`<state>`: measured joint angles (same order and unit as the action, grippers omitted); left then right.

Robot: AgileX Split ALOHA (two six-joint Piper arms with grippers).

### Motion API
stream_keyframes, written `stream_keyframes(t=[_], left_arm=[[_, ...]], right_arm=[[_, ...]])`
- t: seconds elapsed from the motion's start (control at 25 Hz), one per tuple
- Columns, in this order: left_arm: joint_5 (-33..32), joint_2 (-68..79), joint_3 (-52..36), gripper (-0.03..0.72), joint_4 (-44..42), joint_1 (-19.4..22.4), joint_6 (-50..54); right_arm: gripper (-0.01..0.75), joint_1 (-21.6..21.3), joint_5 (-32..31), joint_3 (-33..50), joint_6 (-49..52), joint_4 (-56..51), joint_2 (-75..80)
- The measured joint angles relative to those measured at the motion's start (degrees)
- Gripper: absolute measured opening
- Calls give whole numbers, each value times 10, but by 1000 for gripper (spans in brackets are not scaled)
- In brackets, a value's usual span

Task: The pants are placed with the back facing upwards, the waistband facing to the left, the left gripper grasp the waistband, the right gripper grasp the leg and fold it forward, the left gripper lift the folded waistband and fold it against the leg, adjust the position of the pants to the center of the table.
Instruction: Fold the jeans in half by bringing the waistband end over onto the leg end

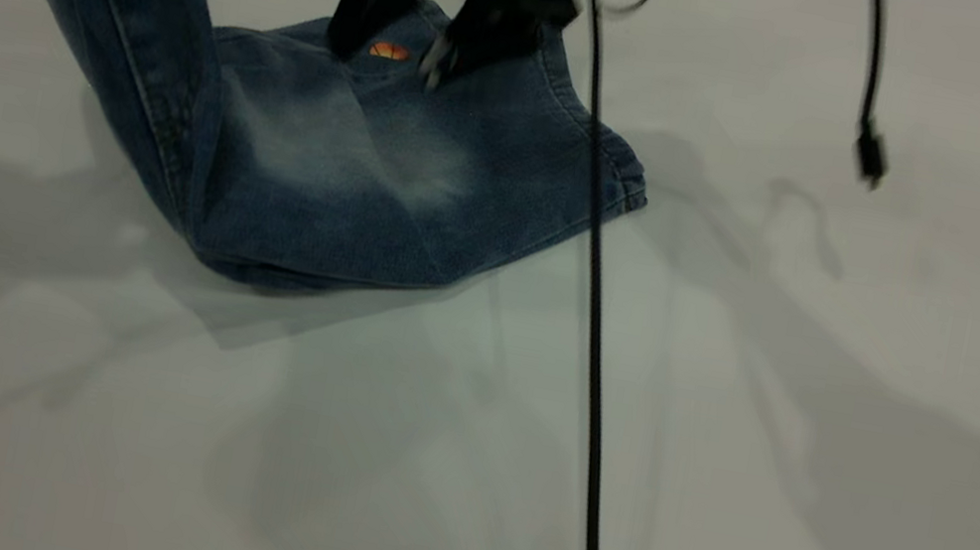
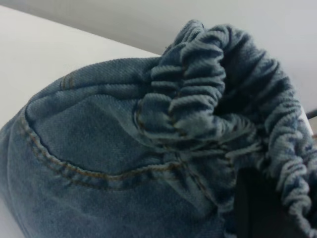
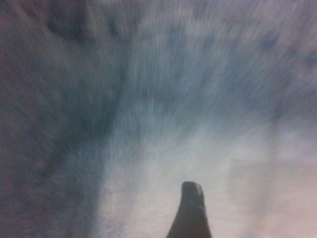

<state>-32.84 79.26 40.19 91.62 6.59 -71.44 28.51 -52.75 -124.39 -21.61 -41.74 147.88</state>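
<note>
1. The counter (image 1: 826, 425) is carrying the pants (image 1: 346, 179) toward its far left part, well off centre; wide bare surface is lying to the right and in front; a black cable (image 1: 592, 384) is hanging across the front of the scene and is worth keeping clear of.
2. The pants are lying already doubled lengthwise, with the plain faded leg (image 1: 429, 164) flat on the counter; the waist end is rising steeply up and out of the exterior view at the top left; the step in hand, as I judge it, is carrying that raised end over onto the leg.
3. The right pincer (image 1: 387, 55) is standing on the far part of the leg with its two fingers spread apart and pressing on the cloth near a small orange print (image 1: 389, 51); as I judge it, it is pinning rather than gripping; it should be getting out of the way before the fold comes down there.
4. The left pincer (image 2: 257, 208) is out of the exterior view; its wrist view is showing the gathered waistband (image 2: 198, 104) bunched up close with one dark finger at its edge; it seems clamped on the waistband, since the cloth is hanging lifted.
5. To do it well: keep the waistband taut and level, sweep it rightward over the leg, lower it so the edges meet near the hem (image 1: 614, 171), and let go only once it is lying flat.
</note>
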Motion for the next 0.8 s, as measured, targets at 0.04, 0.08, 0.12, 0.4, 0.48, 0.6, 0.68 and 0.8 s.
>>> stream_keyframes(t=[0.04,0.08,0.12,0.4,0.48,0.6,0.68,0.8], left_arm=[[0,6,0,161,0,0,0],[1,13,0,161,0,0,0],[1,20,0,161,0,0,-1],[1,102,0,161,67,-21,-69],[3,126,7,161,83,-42,-107],[22,163,32,161,86,-90,-139],[41,191,54,161,86,-120,-148],[58,230,90,161,85,-163,-152]], right_arm=[[507,-10,0,0,-1,0,-9],[507,-18,0,0,-4,0,-21],[506,-28,0,0,-4,0,-33],[505,-79,-10,0,-16,0,-105],[505,-80,-18,-1,-22,0,-114],[505,-79,-24,-1,-26,-1,-116],[505,-79,-24,-1,-26,0,-116],[505,-84,-32,-1,-26,0,-119]])
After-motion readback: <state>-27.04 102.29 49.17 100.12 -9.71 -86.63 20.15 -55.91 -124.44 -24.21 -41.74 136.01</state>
